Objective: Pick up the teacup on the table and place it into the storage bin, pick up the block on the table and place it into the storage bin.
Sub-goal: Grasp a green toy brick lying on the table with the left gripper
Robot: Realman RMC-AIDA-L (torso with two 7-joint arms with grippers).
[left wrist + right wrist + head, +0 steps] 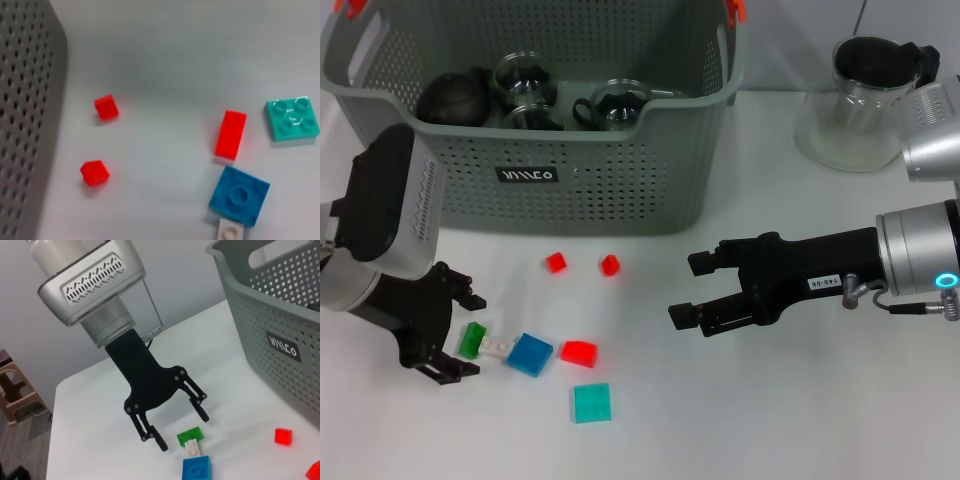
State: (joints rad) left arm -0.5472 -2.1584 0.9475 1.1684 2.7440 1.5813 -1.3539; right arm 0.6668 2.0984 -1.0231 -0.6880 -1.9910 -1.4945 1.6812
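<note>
The grey-green storage bin (610, 190) stands at the back, and its wall shows in the left wrist view (25, 125). Glass teacups (615, 105) and a dark round object (453, 98) lie inside it; no teacup stands on the table. Loose blocks lie in front of the bin: green (472, 340), white (497, 348), blue (530, 353), red (578, 352), teal (591, 402) and two small red ones (556, 262). My left gripper (473, 335) is open, one finger on each side of the green block (192, 435). My right gripper (685, 290) hovers open and empty right of the blocks.
A clear glass pitcher (860, 100) with a black lid stands at the back right. The left wrist view shows the red (231, 134), teal (292, 118) and blue (239, 195) blocks on the white table. A stool (17, 395) stands beyond the table edge.
</note>
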